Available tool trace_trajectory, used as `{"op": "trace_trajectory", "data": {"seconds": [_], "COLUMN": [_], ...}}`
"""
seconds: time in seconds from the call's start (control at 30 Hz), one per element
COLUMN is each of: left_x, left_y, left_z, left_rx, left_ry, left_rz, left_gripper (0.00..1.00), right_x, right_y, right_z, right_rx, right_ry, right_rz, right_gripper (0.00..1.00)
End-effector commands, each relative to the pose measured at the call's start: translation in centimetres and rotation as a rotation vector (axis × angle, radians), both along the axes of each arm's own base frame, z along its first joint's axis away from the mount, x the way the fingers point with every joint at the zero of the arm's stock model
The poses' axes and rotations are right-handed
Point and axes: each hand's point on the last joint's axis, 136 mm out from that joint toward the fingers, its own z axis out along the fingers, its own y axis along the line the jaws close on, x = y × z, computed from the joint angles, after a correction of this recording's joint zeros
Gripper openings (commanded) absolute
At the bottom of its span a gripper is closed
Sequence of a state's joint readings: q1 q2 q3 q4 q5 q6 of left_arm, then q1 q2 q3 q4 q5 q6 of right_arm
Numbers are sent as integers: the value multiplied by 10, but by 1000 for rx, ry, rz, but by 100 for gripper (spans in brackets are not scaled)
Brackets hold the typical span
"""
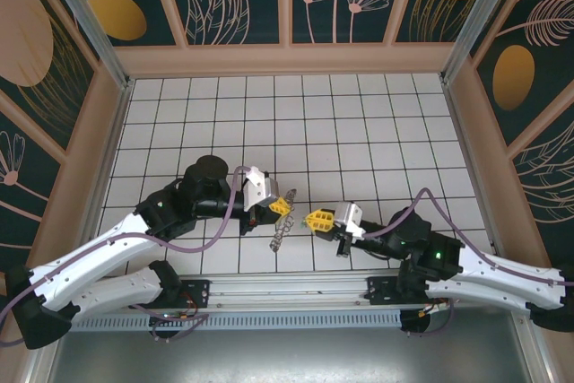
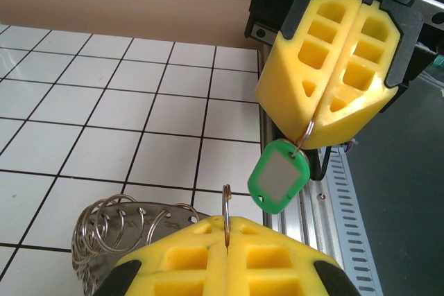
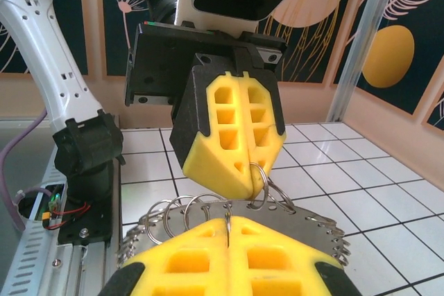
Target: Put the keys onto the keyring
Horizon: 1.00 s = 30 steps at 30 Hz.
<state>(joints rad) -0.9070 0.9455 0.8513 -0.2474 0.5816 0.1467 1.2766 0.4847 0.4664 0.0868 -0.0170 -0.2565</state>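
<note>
Above the glossy white tiled table (image 1: 359, 132), near its front edge, holding two blocky yellow grippers tip to tip. Clenching the left gripper (image 1: 287, 205) tight on the keyring (image 3: 258, 179), a thin loop of bright round steel wire poking out of the seam between foam fingers (image 3: 208, 154), chunky wedges with squarish hollow cells. Dangling below that loop a bunch of split rings (image 2: 114, 225), silvery and coiled, threaded along a flat dull-grey metal strip (image 3: 305, 216) punched with a row of small holes. Pinching the right gripper (image 1: 314, 220) shut on a finer wire loop (image 2: 304, 135), and hanging from it the keys (image 2: 279, 184): one flat, round-cornered tag of smooth green plastic framing a pale grey window, tilting in mid-air between the two pairs of fingers, just beside the keyring yet standing apart from it.
</note>
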Motion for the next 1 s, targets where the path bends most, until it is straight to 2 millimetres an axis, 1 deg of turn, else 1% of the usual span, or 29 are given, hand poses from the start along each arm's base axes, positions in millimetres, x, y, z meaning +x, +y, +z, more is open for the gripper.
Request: {"op": "trace_trajectory", "data": {"seconds": [0.0, 0.13, 0.33, 0.53, 0.8, 0.97], "left_x": [-5, -7, -10, -11, -12, -14], "left_y": [-3, -3, -4, -6, -6, -6], "left_z": [7, 5, 4, 1, -1, 0], "left_rx": [-22, -13, -8, 6, 12, 12], "left_ry": [-26, -20, -16, -11, -11, -11], "left_rz": [-29, -37, -47, -56, -62, -67], "left_gripper": [0, 0, 0, 0, 0, 0], "right_x": [-4, -1, 3, 1, 3, 7], "right_y": [5, 9, 6, 6, 6, 10], "right_z": [13, 14, 19, 24, 23, 14], "right_rx": [51, 38, 53, 78, 86, 55], "right_ry": [-25, -35, -50, -57, -59, -49], "right_rz": [25, 18, -11, 2, -10, -29], "right_gripper": [0, 0, 0, 0, 0, 0]}}
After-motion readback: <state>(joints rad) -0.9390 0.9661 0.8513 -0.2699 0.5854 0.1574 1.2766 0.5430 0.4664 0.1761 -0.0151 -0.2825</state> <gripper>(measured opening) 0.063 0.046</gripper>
